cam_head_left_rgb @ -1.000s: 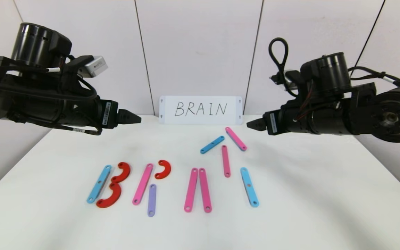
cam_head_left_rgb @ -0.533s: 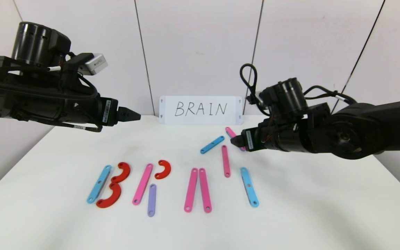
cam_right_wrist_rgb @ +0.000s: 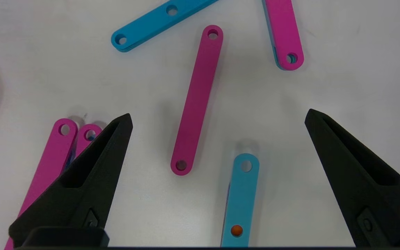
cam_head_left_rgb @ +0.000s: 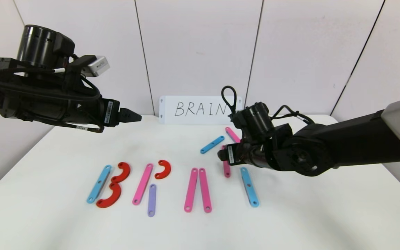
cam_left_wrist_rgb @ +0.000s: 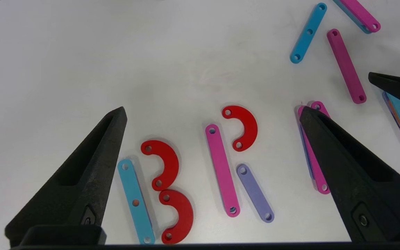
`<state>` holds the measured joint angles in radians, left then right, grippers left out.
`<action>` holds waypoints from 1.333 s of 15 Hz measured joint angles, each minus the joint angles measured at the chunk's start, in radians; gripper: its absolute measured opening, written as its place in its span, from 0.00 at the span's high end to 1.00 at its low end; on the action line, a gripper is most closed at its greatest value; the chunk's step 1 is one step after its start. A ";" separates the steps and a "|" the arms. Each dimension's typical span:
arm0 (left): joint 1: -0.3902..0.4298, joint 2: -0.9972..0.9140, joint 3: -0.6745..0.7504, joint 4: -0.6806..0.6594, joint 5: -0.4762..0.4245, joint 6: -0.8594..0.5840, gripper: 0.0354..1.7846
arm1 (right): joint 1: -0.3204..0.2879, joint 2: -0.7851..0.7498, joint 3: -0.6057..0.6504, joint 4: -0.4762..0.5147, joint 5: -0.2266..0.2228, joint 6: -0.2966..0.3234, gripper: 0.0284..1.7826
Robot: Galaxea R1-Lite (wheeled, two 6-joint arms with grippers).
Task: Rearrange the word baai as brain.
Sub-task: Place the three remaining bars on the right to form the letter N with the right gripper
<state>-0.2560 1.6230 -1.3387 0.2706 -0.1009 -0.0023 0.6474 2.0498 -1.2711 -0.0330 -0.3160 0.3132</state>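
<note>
Pink strips five, blue three (purple one), red curves three.

The left arm reaches in from the left edge of the head view, held high in the upper left, its wrist level and the left gripper pointing toward frame centre, fingers spread wide. The right arm stretches in from the right edge, lower, near mid-frame, ending in the right gripper, fingers parted wide and holding nothing.
</note>
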 joint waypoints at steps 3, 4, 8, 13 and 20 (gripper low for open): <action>0.000 0.009 -0.001 0.000 0.000 0.000 0.02 | 0.010 0.043 -0.015 -0.002 -0.016 0.002 0.02; 0.000 0.011 -0.001 0.000 0.000 0.000 0.02 | 0.012 0.059 -0.025 -0.002 -0.021 0.002 0.02; 0.000 0.021 -0.004 -0.001 0.000 0.000 0.02 | 0.013 0.114 -0.069 -0.002 -0.023 0.004 0.02; 0.000 0.024 -0.006 0.000 0.000 0.000 0.02 | 0.013 0.158 -0.105 -0.002 -0.022 0.004 0.16; 0.000 0.020 -0.006 0.000 -0.003 0.000 0.02 | 0.015 0.198 -0.128 -0.009 -0.020 0.031 0.80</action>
<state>-0.2564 1.6432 -1.3451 0.2709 -0.1038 -0.0023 0.6628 2.2474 -1.3994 -0.0417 -0.3357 0.3445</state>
